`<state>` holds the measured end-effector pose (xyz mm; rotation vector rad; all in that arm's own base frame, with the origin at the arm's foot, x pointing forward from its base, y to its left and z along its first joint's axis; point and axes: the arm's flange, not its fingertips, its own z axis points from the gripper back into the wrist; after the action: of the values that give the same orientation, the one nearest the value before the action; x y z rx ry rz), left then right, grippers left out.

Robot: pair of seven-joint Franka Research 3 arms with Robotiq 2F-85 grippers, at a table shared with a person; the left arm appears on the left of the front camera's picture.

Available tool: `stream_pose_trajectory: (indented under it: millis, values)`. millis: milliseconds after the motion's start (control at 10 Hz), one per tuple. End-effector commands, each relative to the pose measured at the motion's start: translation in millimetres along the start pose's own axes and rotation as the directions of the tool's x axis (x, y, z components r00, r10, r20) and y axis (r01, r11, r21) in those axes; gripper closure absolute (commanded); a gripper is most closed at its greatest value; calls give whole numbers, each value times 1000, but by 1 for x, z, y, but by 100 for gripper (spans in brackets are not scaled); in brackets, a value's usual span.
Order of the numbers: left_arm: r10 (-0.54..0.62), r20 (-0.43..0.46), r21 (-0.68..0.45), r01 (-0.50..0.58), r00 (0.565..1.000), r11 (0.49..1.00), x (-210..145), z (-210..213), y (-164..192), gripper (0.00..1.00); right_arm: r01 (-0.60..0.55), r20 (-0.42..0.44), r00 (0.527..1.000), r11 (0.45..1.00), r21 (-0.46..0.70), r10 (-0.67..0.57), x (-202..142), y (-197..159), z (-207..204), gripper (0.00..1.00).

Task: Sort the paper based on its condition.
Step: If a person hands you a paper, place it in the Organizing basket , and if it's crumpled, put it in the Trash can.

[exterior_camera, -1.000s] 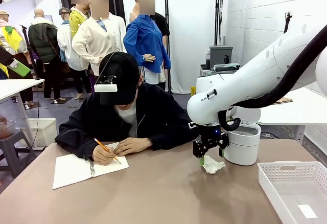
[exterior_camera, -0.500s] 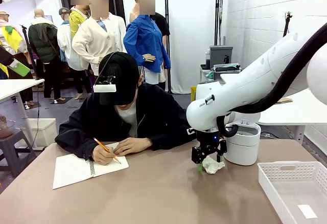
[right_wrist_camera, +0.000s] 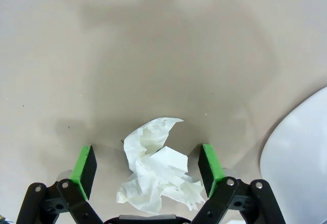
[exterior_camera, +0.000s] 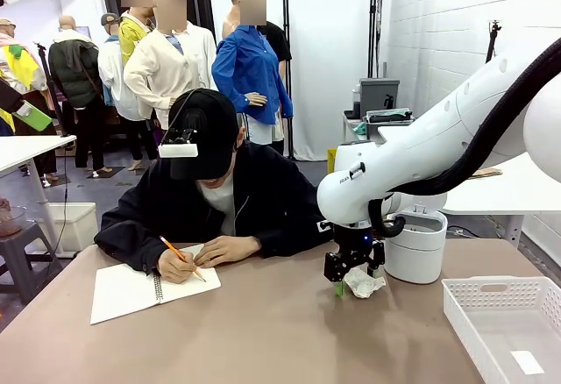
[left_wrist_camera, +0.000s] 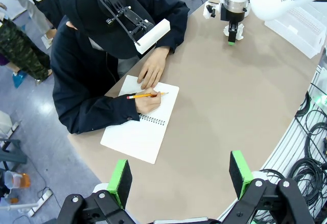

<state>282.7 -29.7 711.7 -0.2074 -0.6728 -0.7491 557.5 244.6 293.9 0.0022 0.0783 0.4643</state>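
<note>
Paper wad (right_wrist_camera: 156, 168): crumpled, white, on the table just beside a round white bin (exterior_camera: 419, 257).
Right gripper (right_wrist_camera: 147, 163): spread wide, low, astride the wad; green pads (right_wrist_camera: 85, 164) clear of it on both sides.
Left gripper (left_wrist_camera: 180, 175): spread, holding nothing, high above the table.
Table (exterior_camera: 263, 340): tan; white slotted basket (exterior_camera: 463, 314) at right, spiral notebook (exterior_camera: 131, 289) at left under a person's writing hand (exterior_camera: 180, 266).
Room: white walls, further tables behind.

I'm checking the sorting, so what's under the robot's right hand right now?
A crumpled paper wad lies on the table, between the open fingers of the right hand. The wad's near edge is in view, just short of the hand's base.
</note>
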Motion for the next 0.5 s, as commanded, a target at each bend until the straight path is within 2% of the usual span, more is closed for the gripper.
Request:
stream_pose_trajectory:
  millis: [0, 100, 400]
  values:
    - [3, -3, 7, -3, 1000, 1000, 0, 1, 1, 0, -1, 1, 1000, 1000, 1, 1, 0, 1, 0, 0]
    - [3, -3, 7, -3, 1000, 1000, 0, 1, 1, 0, -45, -4, 999, 999, 26, 45, -1, -1, 1, 10]
    - [3, -3, 7, -3, 1000, 1000, 0, 1, 1, 0, -35, -4, 999, 999, 14, 35, -1, -1, 0, 69]
